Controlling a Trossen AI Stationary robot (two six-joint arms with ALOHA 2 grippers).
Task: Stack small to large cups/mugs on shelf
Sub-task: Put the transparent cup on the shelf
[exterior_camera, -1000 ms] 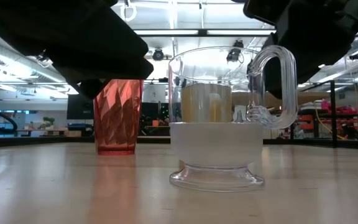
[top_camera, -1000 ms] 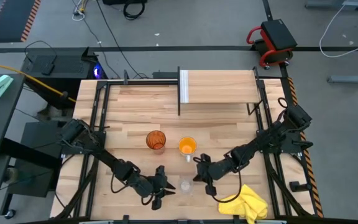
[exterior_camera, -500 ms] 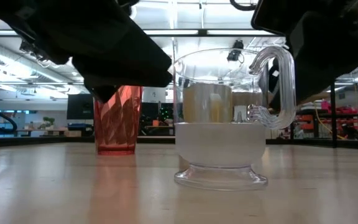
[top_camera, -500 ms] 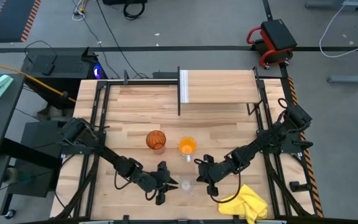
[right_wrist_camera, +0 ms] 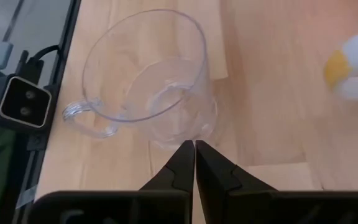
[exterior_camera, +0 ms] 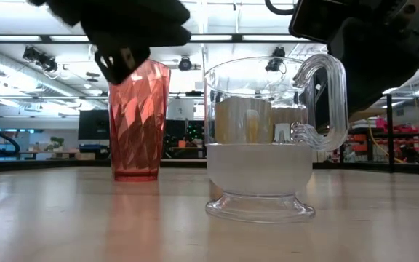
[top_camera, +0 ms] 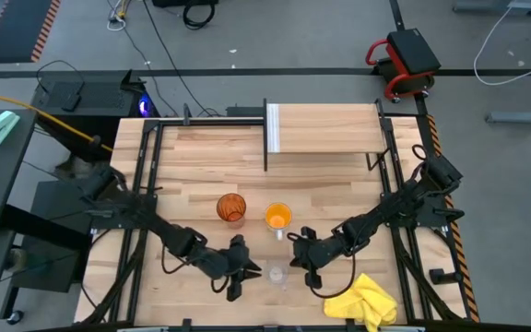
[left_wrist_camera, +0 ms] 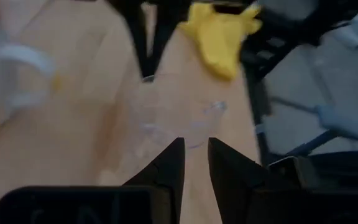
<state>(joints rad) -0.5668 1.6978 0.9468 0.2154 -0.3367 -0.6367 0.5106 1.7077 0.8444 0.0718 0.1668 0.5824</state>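
Observation:
The small clear glass cup (top_camera: 277, 275) stands on its foot near the table's near edge, also in the low view (exterior_camera: 259, 138). Behind it stand the orange mug (top_camera: 277, 218) and the amber tumbler (top_camera: 231, 207), both upright. The shelf (top_camera: 325, 129) is at the far edge. My left gripper (top_camera: 250, 273) is just left of the glass cup, its fingers (left_wrist_camera: 179, 158) open by a narrow gap and pointing at it. My right gripper (top_camera: 295, 264) is shut just right of the cup, its tips (right_wrist_camera: 194, 146) well above the cup's foot (right_wrist_camera: 178, 132). My right gripper: its shut fingertips come slanting from the table's right and stand right beside the glass cup's upper wall. I cannot tell whether they touch it. The cup stands upright on the table, its handle (right_wrist_camera: 82, 118) turned away from the fingers.
A yellow cloth (top_camera: 362, 300) lies at the near right corner, close behind my right gripper. The shelf's white end panel (top_camera: 271, 129) and black frame rise at the far side. Bare wood lies between the cups and the shelf.
My left gripper has risen in the low view, uncovering the tumbler behind it. The glass cup has slid a little toward the right, still upright.

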